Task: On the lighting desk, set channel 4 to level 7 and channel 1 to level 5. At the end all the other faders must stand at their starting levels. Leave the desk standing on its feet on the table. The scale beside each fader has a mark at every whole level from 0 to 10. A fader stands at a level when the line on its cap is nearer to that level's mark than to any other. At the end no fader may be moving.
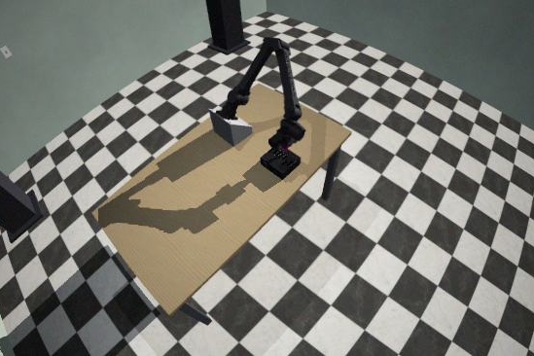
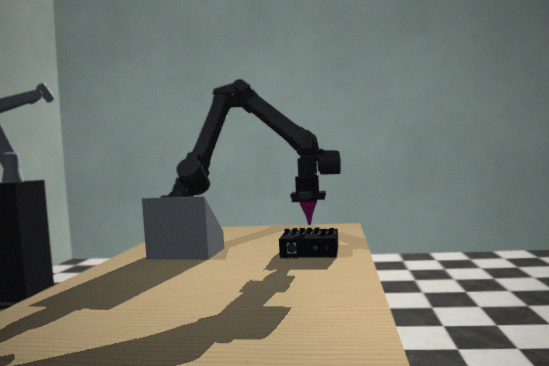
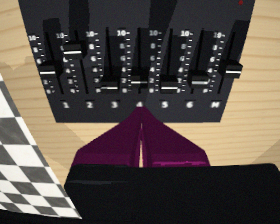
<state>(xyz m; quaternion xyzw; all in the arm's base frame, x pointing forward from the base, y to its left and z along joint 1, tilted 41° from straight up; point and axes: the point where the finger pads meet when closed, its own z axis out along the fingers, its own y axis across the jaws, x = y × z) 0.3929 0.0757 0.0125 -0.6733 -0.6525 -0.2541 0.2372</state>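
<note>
The black lighting desk (image 1: pixel 280 161) stands on its feet near the table's right edge; it also shows in the exterior view (image 2: pixel 308 243). In the wrist view the desk (image 3: pixel 138 50) has several faders side by side with white-lined caps. The two left caps (image 3: pixel 47 70) (image 3: pixel 72 50) and the far right cap (image 3: pixel 233 68) sit higher than the middle ones (image 3: pixel 139 83). The labels are small but readable. My gripper (image 3: pixel 141 113) (image 2: pixel 309 220) has purple fingers and is shut on nothing. It hangs just above the desk's near edge, in line with the middle fader.
The arm's grey base block (image 1: pixel 231 127) stands on the table behind and to the left of the desk. The table's right edge (image 1: pixel 323 160) is close to the desk. A black stand with another arm (image 2: pixel 12 235) is off the table at the left.
</note>
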